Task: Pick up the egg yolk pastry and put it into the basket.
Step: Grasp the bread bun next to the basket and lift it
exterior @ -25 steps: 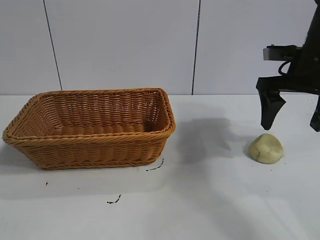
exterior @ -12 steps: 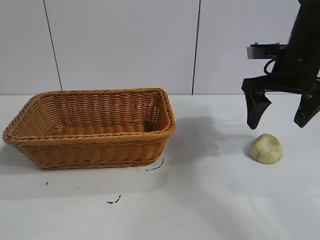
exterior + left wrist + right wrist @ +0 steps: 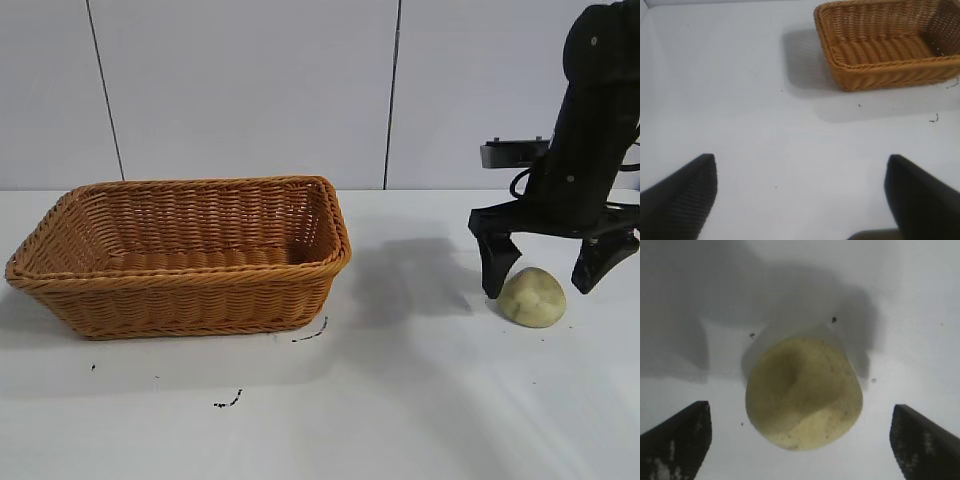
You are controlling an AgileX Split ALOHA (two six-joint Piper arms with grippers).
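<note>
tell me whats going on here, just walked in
The right gripper hangs open over the egg yolk pastry, one finger on each side of it, not gripping it. The pastry sits on the white table, well to the right of the wicker basket, which has nothing in it. The left gripper is open over bare table, away from the action.

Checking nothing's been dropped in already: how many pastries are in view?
1. The egg yolk pastry lies on the table, right of the basket, between the open right gripper's fingers. None visible in the basket.
</note>
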